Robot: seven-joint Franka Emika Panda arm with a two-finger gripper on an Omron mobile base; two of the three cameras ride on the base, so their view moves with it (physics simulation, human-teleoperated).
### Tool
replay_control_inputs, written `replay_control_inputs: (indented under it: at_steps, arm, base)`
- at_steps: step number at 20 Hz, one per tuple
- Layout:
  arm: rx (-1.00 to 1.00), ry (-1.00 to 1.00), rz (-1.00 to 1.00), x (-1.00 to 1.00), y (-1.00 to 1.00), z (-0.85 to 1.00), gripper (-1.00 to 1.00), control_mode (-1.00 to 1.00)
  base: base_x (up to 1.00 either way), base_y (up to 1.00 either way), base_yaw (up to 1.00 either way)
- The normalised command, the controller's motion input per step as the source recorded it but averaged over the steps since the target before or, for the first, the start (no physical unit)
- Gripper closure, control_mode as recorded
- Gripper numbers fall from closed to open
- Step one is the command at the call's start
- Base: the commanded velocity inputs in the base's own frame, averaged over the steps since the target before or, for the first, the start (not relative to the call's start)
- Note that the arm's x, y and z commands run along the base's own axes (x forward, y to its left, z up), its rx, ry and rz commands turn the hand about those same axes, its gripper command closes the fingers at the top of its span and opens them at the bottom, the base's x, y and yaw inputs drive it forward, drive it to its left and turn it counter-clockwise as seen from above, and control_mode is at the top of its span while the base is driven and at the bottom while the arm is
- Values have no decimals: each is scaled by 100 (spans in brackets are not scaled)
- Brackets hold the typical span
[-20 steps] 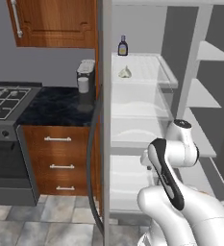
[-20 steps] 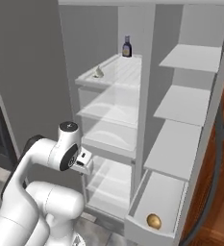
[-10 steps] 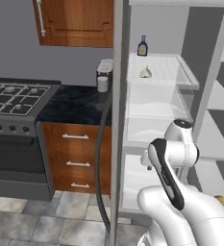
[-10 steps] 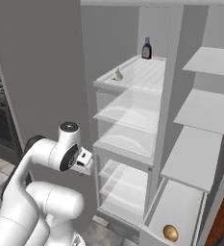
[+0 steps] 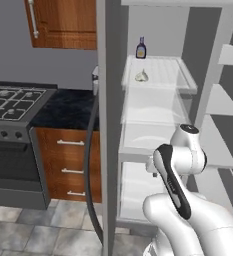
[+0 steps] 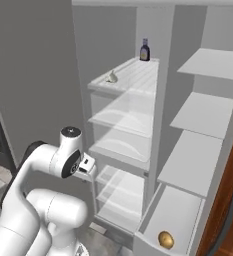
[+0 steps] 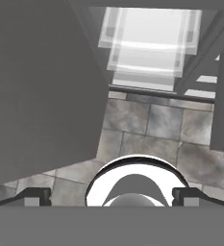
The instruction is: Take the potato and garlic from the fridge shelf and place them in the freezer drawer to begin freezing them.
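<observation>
On the fridge shelf garlic, potato in freezer drawer, hand apart, empty

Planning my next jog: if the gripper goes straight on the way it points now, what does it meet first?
Probably the tiled floor in front of the fridge: the gripper points down at it. Nothing shows in between, though depth is hard to judge.

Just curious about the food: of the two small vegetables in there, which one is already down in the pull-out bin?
The golden-brown potato, lying in the freezer drawer. The white garlic sits on the top fridge shelf.
</observation>
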Motion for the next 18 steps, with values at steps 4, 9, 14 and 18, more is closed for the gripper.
replay_control_inputs:
  at_steps: [4, 9, 14, 18]
  arm:
    - [0, 0, 0, 0, 0, 0, -100, 100]
    - [0, 0, 0, 0, 0, 0, -100, 100]
    - [0, 0, 0, 0, 0, 0, -100, 100]
    - [0, 0, 1, 5, 0, -3, -100, -100]
  base:
    - [50, -1, 0]
    - [25, 7, 3]
    - [53, 16, 4]
    - [3, 0, 0]
